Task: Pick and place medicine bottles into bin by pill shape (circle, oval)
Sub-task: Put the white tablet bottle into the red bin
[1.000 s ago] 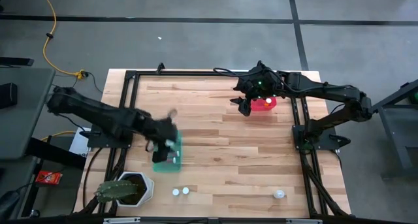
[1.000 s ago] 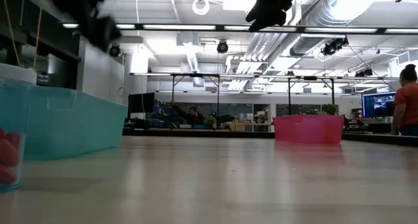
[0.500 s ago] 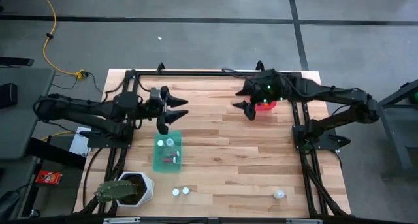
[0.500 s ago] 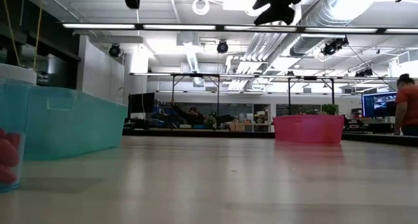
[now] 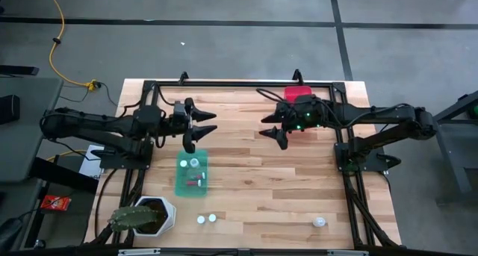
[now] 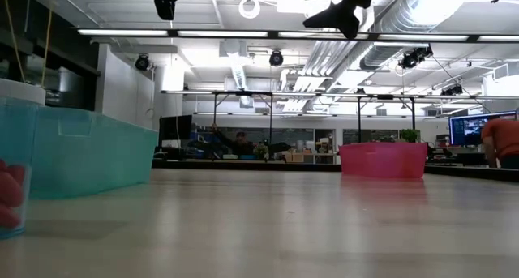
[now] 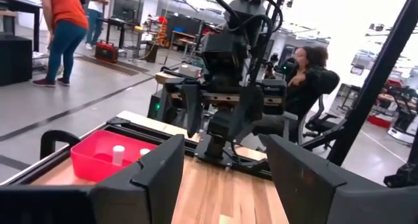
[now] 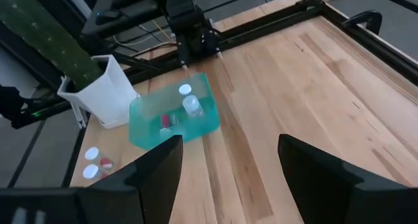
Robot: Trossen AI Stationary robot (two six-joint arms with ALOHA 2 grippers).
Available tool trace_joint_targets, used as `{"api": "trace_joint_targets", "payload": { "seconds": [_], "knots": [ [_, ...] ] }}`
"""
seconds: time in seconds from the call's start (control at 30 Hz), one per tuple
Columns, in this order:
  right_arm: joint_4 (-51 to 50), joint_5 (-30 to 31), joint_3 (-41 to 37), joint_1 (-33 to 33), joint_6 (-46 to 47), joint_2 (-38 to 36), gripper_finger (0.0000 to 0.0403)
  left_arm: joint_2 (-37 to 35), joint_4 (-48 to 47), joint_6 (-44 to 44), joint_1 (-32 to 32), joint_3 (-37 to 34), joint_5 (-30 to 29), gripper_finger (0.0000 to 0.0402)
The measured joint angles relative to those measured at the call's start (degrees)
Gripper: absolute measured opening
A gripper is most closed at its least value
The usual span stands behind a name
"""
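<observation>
The left claw [image 5: 200,128] hangs open and empty above the left part of the desk [image 5: 254,189], just beyond the teal bin [image 5: 191,175]. The right claw [image 5: 273,130] is open and empty too, above the far right part, next to the red bin [image 5: 301,99]. In the teal bin stand two medicine bottles [image 8: 189,101], with two more bottles of red pills lying beside them. The red bin [image 7: 104,155] holds two more bottles. Two bottles [image 5: 207,219] stand on the near edge of the desk, close to the white plant pot [image 5: 160,212] with a cactus. One more bottle [image 5: 320,222] stands alone at the near right.
</observation>
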Motion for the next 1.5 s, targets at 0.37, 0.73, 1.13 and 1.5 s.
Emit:
{"api": "trace_joint_targets", "payload": {
  "seconds": [0.37,0.73,1.13,1.5],
  "knots": [
    [1.0,0.1,0.0,0.0,-6.7,0.0,0.0245,0.0,0.0,0.0,0.0,0.0,0.0,0.0206],
    [1.0,0.1,0.0,0.0,-6.2,0.0,0.0245,0.0,0.0,1.1,0.0,0.0,0.1,0.0206],
    [-5.2,2.1,1.1,1.4,-3.7,0.0,0.0245,0.0,0.0,1.0,0.0,0.0,0.1,0.0206],
    [-43.2,9.0,9.5,19.5,27.6,0.0,0.0245,0.0,0.0,1.0,0.0,0.0,0.1,0.0206]
  ]
}}
